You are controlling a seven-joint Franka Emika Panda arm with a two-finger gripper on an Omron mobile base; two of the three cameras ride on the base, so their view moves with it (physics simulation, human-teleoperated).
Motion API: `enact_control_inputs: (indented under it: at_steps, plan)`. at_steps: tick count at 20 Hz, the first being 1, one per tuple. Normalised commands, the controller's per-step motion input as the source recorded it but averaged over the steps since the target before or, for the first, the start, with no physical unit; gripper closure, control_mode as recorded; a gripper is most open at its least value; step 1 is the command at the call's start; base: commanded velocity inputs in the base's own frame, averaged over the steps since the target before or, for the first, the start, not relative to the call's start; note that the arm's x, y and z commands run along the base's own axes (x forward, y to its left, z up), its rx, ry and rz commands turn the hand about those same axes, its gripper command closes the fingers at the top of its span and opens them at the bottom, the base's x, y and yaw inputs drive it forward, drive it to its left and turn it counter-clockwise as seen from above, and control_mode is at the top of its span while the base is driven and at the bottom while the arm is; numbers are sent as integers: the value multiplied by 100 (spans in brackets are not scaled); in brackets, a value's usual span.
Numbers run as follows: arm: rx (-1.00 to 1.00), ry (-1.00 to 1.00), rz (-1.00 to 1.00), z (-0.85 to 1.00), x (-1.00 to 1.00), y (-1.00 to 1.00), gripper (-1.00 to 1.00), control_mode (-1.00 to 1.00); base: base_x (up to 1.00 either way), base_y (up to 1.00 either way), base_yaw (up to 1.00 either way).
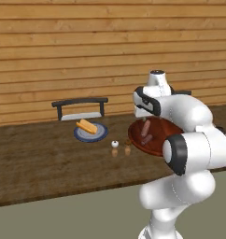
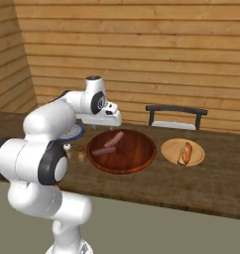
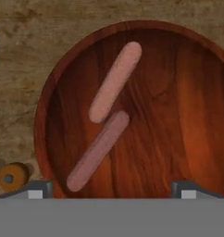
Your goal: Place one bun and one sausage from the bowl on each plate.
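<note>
Directly below end effector (image 3: 112, 185): sausages (image 3: 115, 83).

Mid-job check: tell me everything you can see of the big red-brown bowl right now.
The bowl is a wide, shallow, round dish, dark reddish-brown with a wood-like grain and a raised rim. It sits flat on the wooden counter between the blue-grey plate and the tan-orange plate. Two sausages lie inside it, end to end on a slant, toward the side nearer the blue-grey plate. No bun is in it. The open pincer hovers above it.
</note>
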Motion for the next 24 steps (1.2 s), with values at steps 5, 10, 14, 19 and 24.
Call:
enact_control_inputs:
  at_steps: [5,10,14,19,24]
  plan:
    - [9,-12,-4,-62,70,1,-100,-100,0,0,0]
    - [3,1,-2,-41,43,-18,-100,-100,0,0,0]
    - [5,0,0,-27,13,-1,-100,-100,0,0,0]
    - [4,0,0,-37,0,0,-100,-100,0,0,0]
    - [2,0,0,-37,10,-2,-100,-100,0,0,0]
